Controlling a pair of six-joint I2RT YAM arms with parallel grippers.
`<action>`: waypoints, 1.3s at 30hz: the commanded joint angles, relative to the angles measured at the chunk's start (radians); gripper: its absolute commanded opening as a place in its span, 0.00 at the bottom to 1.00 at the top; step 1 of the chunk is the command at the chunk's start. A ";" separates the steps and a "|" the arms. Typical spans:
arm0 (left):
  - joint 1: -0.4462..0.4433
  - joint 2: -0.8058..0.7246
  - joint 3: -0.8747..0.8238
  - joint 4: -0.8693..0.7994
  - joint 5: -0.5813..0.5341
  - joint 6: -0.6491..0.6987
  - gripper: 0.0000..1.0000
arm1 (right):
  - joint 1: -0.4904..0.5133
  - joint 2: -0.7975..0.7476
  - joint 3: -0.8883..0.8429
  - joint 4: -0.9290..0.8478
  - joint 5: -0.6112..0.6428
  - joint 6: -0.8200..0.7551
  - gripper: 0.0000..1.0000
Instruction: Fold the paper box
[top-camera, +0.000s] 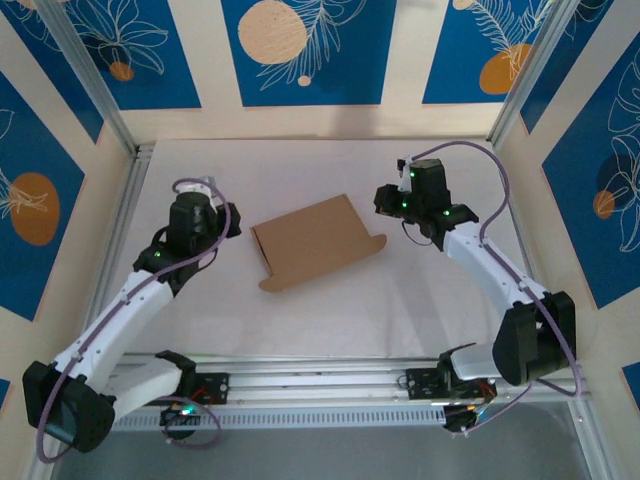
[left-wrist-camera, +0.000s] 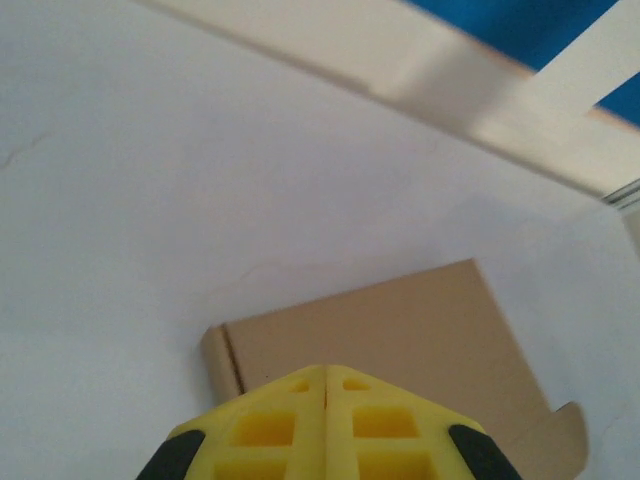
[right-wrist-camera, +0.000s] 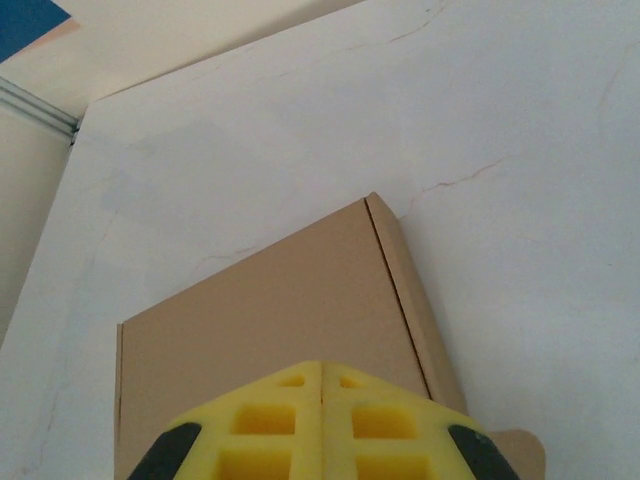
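Left gripper (left-wrist-camera: 325, 372) and right gripper (right-wrist-camera: 322, 368) both pinched shut, holding nothing. Paper box (top-camera: 318, 240) lies flat mid-table between them, long axis roughly left-right. Both sit about equally near, neither touching it.

Open table (top-camera: 300, 175) is left all round the paper box (top-camera: 315, 242). Passage is narrowed by the left arm (top-camera: 130, 300) and right arm (top-camera: 490, 265) beside it, and bounded by the frame rail (top-camera: 125, 215).

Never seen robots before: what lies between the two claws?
The paper box, lying on the table, sits between the left gripper and right gripper, as the top view shows.
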 joint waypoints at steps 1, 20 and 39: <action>0.017 0.024 -0.009 -0.063 0.037 -0.013 0.10 | -0.027 0.075 0.046 0.052 -0.124 -0.053 0.00; 0.037 0.408 -0.097 0.062 0.307 -0.101 0.74 | -0.121 0.642 0.322 -0.096 -0.440 -0.177 0.69; 0.079 0.520 -0.151 0.250 0.394 -0.116 0.62 | -0.092 0.353 -0.114 0.169 -0.497 0.052 0.60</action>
